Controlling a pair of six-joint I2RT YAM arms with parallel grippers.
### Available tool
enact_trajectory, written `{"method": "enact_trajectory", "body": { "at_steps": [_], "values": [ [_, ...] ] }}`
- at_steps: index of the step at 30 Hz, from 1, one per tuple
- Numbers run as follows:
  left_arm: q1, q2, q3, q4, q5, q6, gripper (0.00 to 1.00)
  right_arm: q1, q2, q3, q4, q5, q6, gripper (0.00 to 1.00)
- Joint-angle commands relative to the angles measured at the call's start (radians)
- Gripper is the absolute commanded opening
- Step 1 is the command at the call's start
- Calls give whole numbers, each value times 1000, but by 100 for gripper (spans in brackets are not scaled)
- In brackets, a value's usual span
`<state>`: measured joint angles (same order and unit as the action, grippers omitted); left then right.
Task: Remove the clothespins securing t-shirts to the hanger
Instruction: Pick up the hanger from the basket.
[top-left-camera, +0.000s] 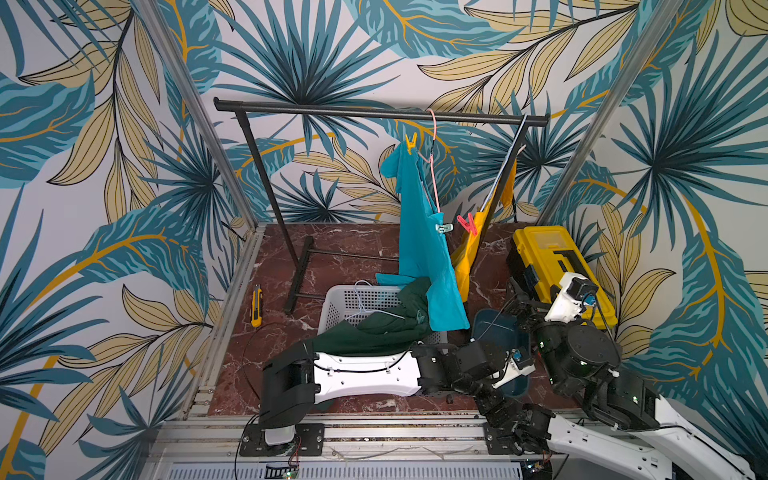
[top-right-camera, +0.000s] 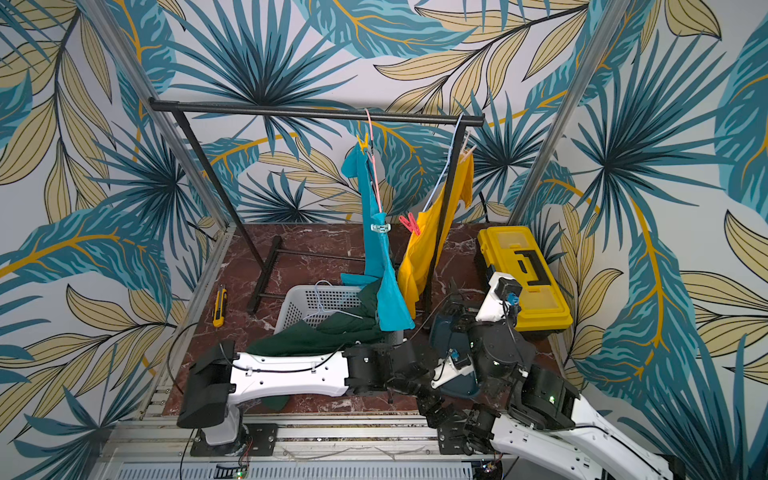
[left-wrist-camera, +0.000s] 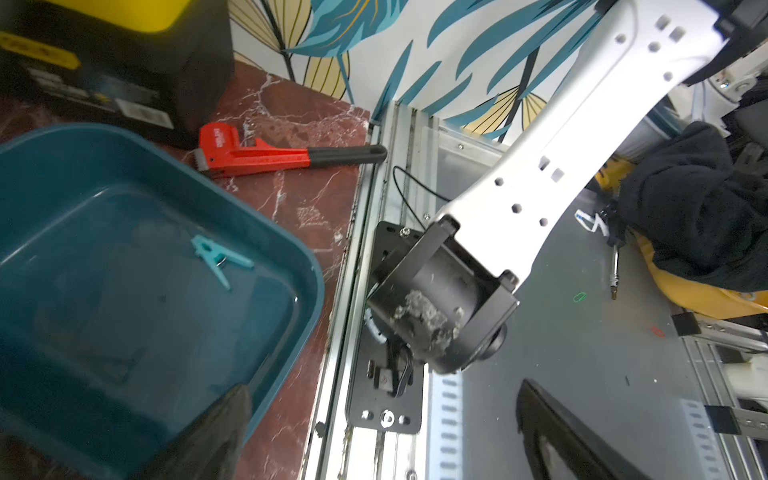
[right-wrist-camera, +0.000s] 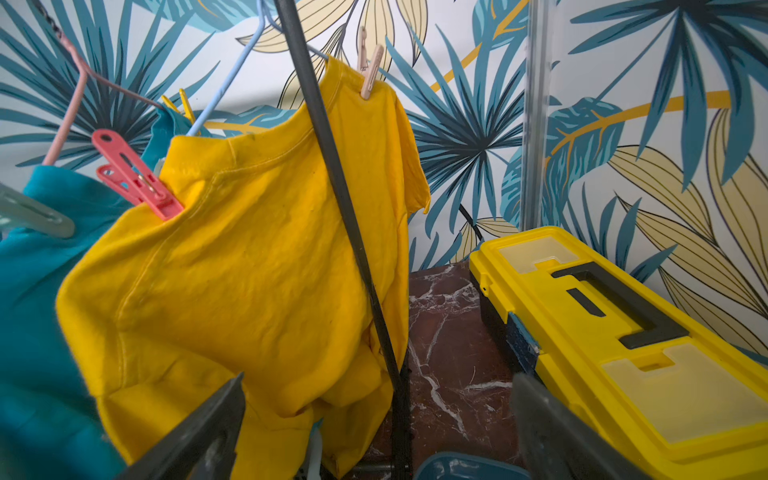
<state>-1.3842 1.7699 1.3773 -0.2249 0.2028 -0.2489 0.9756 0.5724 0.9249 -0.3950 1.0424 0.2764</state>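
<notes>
Leaf-print wallpaper (top-left-camera: 291, 62) encloses a red marble worktop (top-left-camera: 270, 266) carrying a black clothes rack (top-left-camera: 332, 110).

Status.
- Left jaws: spread wide and empty, poised over the metal rail beside the blue bin (left-wrist-camera: 83, 166). One teal clothespin (left-wrist-camera: 218, 257) lies loose on the bin floor, clear of the jaws.
- Right jaws: spread wide and empty, aimed at the yellow shirt (right-wrist-camera: 257, 270).

Work left. Four clothespins grip cloth on the rack:
- a red-pink clothespin (right-wrist-camera: 133, 174) and a peach clothespin (right-wrist-camera: 370, 70) on the yellow shirt;
- a yellow clothespin (top-left-camera: 411, 142) and a pale teal clothespin (top-left-camera: 444, 227) on the turquoise shirt (top-left-camera: 419, 232).

The green shirt (top-left-camera: 374, 332) lies over the white basket (top-left-camera: 345, 299); I see no pin on it.

Step in hand, as I judge it: take the red-pink clothespin with the right jaws.
1. Position: in both top views it sits higher than the right jaws, further toward the back wall and toward my left, well apart.
2. Turn the wrist so the jaws straddle the two raised handle ends, not the nose biting the cloth.
3. Squeeze until the nose opens, then draw back along the pin's own line.
4. Approach slowly. The hanger hangs free and will likely swing if pushed.
5. Keep clear of the rack post (right-wrist-camera: 345, 199), which crosses in front of the yellow shirt close beside the peach clothespin.
</notes>
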Motion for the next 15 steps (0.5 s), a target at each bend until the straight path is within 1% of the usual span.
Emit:
{"method": "enact_trajectory", "body": {
  "at_steps": [1,5,13,15],
  "values": [
    [-31,-77,-106,-13,-75,1,100,-6,11,-9,37,21,36,100],
    [-31,-201,-212,-15,-117,1,100,-6,44,-12,51,5,51,100],
    [-17,-564,-411,-19,-388,-17,100,-6,117,2,48,-37,79,99],
    [20,-634,-463,-19,-408,-39,100,-6,129,2,49,-46,88,99]
  ]
}}
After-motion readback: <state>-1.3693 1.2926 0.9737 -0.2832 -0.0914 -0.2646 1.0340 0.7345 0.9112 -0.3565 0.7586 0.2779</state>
